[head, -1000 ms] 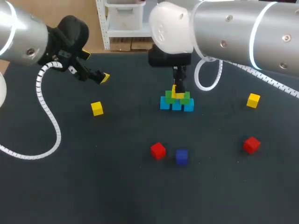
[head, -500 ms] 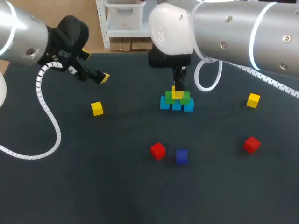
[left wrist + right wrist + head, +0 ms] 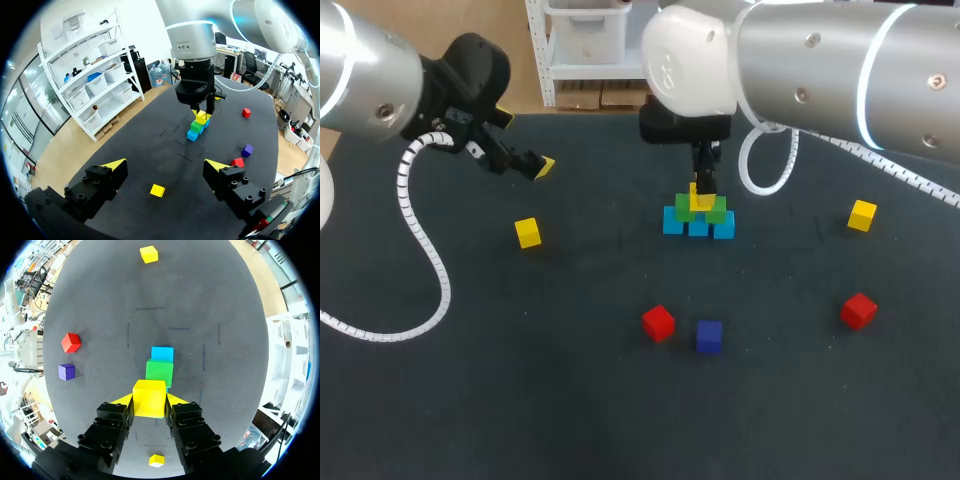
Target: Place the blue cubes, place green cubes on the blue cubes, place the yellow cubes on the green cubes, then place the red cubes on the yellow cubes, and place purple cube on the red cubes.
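Right wrist view, fingers point(image 3: 116, 412) pinching yellow cube point(image 3: 149, 397), head view unclear

Right gripper point(image 3: 149, 402) is clamped on the top yellow cube point(image 3: 149, 392). Green cube point(image 3: 159, 372) and blue cube point(image 3: 162, 354) sit right ahead of it and block that way. Bare table point(image 3: 100, 300) either side of its fingers. Left gripper point(image 3: 165, 165) hangs over bare table with fingers spread wide; one loose yellow cube point(image 3: 157, 190) lies below, between them. Further ahead, right arm point(image 3: 195, 60) stands over the stack point(image 3: 197, 125) and closes off the top approach.
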`<action>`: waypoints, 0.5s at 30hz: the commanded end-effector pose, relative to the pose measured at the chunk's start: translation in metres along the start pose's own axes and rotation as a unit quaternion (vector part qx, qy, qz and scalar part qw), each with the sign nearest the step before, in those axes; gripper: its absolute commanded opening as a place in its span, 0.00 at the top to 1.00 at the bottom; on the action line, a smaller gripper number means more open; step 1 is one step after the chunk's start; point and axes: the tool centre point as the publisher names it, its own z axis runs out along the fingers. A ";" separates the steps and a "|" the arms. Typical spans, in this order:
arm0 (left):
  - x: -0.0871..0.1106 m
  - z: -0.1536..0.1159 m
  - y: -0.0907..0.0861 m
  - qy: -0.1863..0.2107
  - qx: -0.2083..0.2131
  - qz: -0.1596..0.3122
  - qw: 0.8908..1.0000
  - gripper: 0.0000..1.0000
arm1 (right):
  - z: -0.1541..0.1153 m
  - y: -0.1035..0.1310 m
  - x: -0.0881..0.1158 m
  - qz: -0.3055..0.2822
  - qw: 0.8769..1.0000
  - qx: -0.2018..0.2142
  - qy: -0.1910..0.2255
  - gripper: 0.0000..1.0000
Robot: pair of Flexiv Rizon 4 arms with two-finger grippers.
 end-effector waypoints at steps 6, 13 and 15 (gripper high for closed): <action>0.001 -0.001 0.001 -0.002 0.002 0.001 1.000 0.00 | 0.000 0.004 0.004 0.003 1.000 0.005 -0.005 0.75; 0.001 -0.001 0.001 -0.002 0.002 0.001 1.000 0.00 | 0.001 0.004 0.004 0.006 1.000 0.006 -0.003 0.70; 0.001 -0.001 0.001 -0.002 0.002 0.001 1.000 0.00 | 0.002 0.004 0.004 0.006 1.000 0.006 -0.003 0.69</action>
